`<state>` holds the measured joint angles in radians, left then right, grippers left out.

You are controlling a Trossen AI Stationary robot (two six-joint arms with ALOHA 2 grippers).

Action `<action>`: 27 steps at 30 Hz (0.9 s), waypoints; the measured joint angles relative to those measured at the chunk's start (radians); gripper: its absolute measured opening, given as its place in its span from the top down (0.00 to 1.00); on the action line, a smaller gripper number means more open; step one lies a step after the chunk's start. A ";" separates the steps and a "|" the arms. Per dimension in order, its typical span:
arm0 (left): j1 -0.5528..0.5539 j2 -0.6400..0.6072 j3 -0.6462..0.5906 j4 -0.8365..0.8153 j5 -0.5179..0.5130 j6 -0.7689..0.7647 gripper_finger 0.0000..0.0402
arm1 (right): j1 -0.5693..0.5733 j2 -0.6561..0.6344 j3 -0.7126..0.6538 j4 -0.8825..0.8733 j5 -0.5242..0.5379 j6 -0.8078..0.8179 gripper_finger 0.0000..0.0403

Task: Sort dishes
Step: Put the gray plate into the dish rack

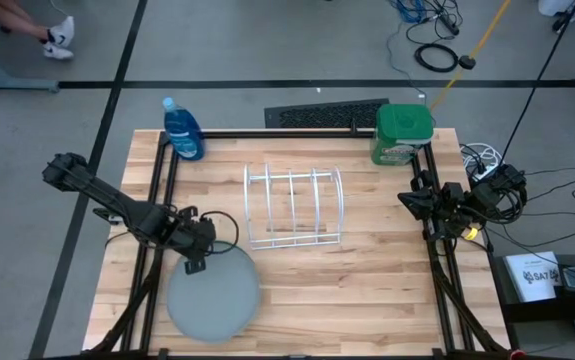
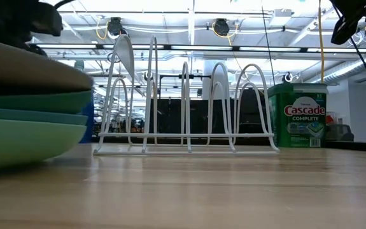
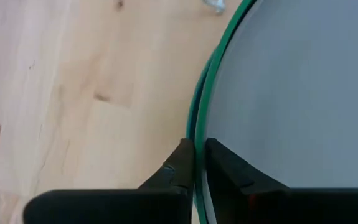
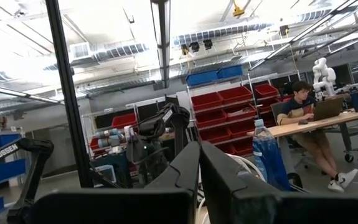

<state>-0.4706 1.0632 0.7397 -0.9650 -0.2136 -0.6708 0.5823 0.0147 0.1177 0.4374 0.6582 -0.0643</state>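
Left tool [image 3: 194, 163], pinching the round flat grey plate [image 1: 212, 292] atop the stack at its 11 o'clock rim; thin-edge grip may slip, dropping it; right tool [image 4: 200, 163] closed, idle.

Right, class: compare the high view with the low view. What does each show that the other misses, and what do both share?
Only the high view shows the blue dish-soap bottle and the right pincer waiting at the table's right edge.

Only the low view shows that the grey plate tops a stack, with teal and light green plates beneath.

Both show the white wire rack, the green Cascade tub and the wooden table.
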 joint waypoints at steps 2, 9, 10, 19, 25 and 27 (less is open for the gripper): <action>0.000 -0.004 0.002 0.011 0.001 0.012 0.92 | 0.000 0.000 0.000 0.000 0.000 0.000 0.97; 0.000 -0.004 0.002 0.018 0.005 0.023 0.85 | 0.000 0.000 0.000 -0.001 0.000 0.000 0.97; 0.000 -0.004 0.002 0.022 0.005 0.023 0.82 | 0.000 0.000 0.000 -0.001 0.000 0.000 0.97; 0.000 -0.005 0.002 0.036 -0.059 0.027 0.58 | 0.000 0.000 0.000 -0.001 0.000 0.000 0.97; -0.003 -0.005 0.066 0.039 -0.030 0.029 0.57 | 0.000 0.000 0.000 -0.002 0.000 0.000 0.97; -0.013 -0.006 0.093 0.087 0.052 0.025 0.57 | 0.000 0.000 0.000 -0.002 0.000 0.000 0.97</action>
<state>-0.4837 1.0572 0.8326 -0.8776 -0.1613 -0.6460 0.5823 0.0143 0.1177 0.4358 0.6582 -0.0647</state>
